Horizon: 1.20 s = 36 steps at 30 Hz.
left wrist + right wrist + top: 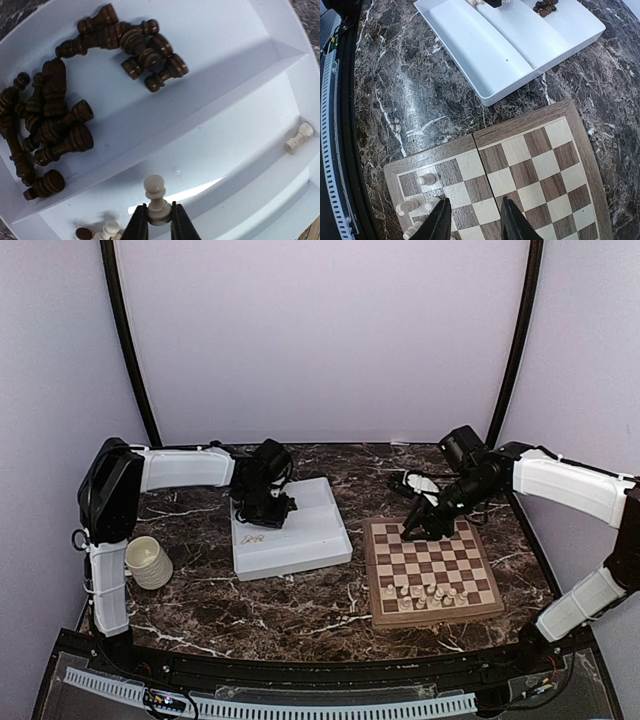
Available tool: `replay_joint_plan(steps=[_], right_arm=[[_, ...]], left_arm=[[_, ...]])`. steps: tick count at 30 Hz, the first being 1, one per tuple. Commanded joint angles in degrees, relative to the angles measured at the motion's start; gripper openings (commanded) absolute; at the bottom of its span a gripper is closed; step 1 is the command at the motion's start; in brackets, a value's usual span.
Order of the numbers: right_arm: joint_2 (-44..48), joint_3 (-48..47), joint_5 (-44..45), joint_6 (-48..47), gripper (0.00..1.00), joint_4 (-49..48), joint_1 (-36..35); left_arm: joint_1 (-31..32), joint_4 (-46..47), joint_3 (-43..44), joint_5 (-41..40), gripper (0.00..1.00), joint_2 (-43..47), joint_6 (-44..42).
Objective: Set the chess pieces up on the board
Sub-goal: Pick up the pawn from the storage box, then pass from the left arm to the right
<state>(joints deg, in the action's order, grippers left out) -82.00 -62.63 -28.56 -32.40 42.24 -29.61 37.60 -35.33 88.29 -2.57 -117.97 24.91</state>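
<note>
My left gripper (159,220) is shut on the base of a cream-white pawn (156,197) inside the white divided tray (325,505), in its middle compartment. Dark brown chess pieces (55,125) lie heaped in the tray's far compartment, with a second dark cluster (147,52) beside them. One cream piece (299,138) lies on its side at the right, and two more (107,230) lie beside my fingers. My right gripper (472,220) hangs open above the board (530,170), with nothing between its fingers. Several cream pieces (428,593) stand in the board's near rows.
A cream ribbed mug (148,562) stands at the left near my left arm's base. The tray (520,40) lies left of the board on the dark marble table (300,605). Black cables (405,482) lie in front of the board.
</note>
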Motion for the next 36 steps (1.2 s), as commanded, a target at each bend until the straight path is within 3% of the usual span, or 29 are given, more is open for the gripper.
replay_joint_plan(steps=[1,9,16,21,36], right_arm=[[-1.64,-3.72,-1.57,2.35,0.35,-2.41,0.25],[-8.31,-11.29,-7.57,13.57,0.37,-8.11,0.63],[-21.16,-21.51,-28.08,24.69,0.39,-7.20,0.95],[-24.93,-22.13,-38.10,31.64,0.41,-10.99,0.89],[-27.99,-21.03,-41.72,37.59,0.44,-15.97,0.32]], left_arm=[[-0.07,4.45,-2.99,5.53,0.08,8.68,-9.40],[4.09,15.70,-8.54,13.22,0.08,17.15,-19.40],[8.88,19.44,-8.25,13.56,0.08,19.82,-24.48],[11.11,19.67,-7.59,13.47,0.08,20.20,-26.64],[14.31,19.16,-3.34,13.91,0.08,16.99,-28.24]])
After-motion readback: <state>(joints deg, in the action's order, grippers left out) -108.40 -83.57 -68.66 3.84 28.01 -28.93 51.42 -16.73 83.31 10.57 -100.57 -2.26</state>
